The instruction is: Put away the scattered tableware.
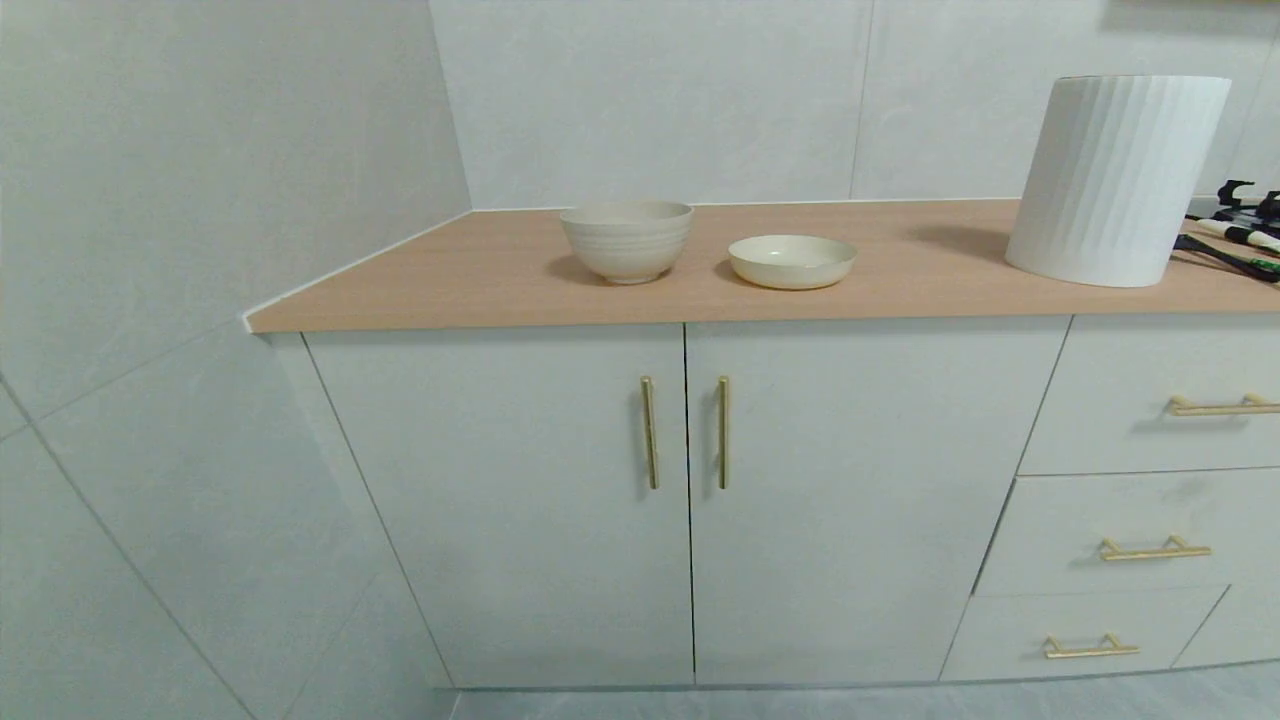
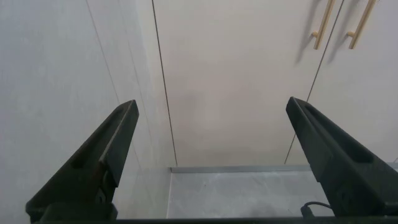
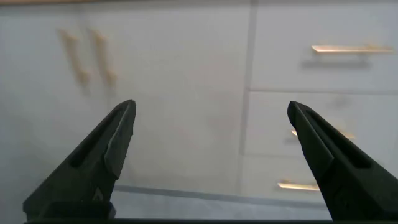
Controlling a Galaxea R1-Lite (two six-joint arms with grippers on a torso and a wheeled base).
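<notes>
Currently noting bowl (image 1: 627,240) just left of dish (image 1: 791,261) on table (image 1: 450,285); finding left claw (image 2: 211,107) and right claw (image 3: 211,107) gaping wide.

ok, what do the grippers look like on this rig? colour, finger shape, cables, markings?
Both match. The left gripper has two matte dark grey fingers, long flat wedges tapering to blunt tips. The right gripper looks the same. No markings visible. What may be a thin dark cable curls near the left one's base.
</notes>
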